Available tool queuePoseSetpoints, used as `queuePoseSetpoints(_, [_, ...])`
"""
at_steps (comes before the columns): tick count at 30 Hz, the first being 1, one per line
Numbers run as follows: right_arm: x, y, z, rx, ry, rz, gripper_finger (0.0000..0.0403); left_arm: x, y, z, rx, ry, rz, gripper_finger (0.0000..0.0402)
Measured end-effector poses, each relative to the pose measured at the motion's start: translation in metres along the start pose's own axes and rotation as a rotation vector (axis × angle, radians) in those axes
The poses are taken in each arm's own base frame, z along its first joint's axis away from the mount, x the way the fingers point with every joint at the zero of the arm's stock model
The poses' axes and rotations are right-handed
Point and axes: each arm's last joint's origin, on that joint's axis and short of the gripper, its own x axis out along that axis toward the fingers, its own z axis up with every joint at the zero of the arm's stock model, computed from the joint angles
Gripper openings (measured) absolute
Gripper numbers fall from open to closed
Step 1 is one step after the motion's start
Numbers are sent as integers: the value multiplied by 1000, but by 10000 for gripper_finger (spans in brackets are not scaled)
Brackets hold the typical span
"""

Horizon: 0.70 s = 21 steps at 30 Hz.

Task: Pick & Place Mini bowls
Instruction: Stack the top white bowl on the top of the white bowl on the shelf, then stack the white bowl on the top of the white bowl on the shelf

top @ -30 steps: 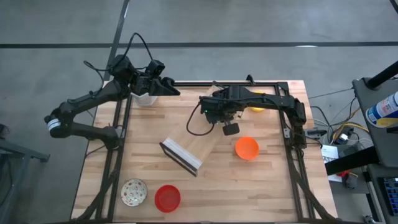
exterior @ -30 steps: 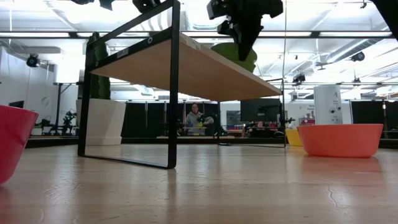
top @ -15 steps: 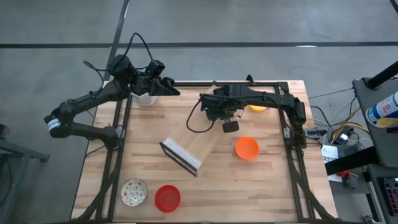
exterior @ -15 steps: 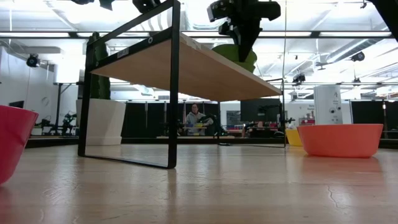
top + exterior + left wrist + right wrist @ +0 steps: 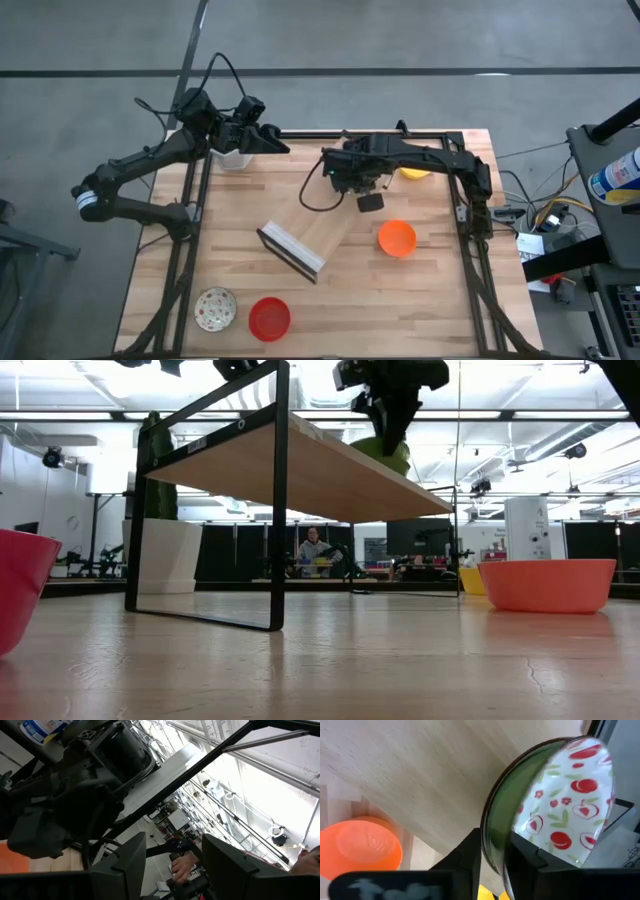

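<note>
Gripping a patterned bowl (image 5: pixel 555 805) by its rim (green outside, red-and-green print inside), the right end effector (image 5: pixel 502 860) hangs over the wooden shelf (image 5: pixel 300 240) mid-counter (image 5: pixel 440 290). Left end effector (image 5: pixel 172 855) waits open at the far-left corner.

Two bowls (image 5: pixel 215 308) at table's (image 5: pixel 440 300) front-left, two bowls (image 5: pixel 397 239) right of the shelf (image 5: pixel 300 238)

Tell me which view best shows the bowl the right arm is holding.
The right wrist view: the patterned bowl fills it, green outside, red-fruit print inside, its rim between the right pincer fingers. The low view shows only its green underside above the shelf. The high view hides it under the arm; the left wrist view misses it.
</note>
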Motion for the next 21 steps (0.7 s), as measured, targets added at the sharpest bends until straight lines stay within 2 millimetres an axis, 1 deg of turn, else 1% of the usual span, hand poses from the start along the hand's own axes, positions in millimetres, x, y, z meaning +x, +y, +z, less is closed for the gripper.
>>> queuePoseSetpoints(4, [-13,-3,-1,15,-46,-19,84,0,0,0,0,0,0,186])
queuePoseSetpoints(8, [-29,-7,-4,53,-104,-40,82,0,0,0,0,0,0,186])
queuePoseSetpoints(13, [-40,-10,-5,130,-148,-50,74,2,-1,-1,-3,7,-7,186])
queuePoseSetpoints(17, [-50,-12,-6,217,-186,-53,73,7,-2,-5,-26,28,-24,186])
queuePoseSetpoints(21, [-56,-13,-7,281,-220,-38,78,17,-5,-13,-48,70,-51,186])
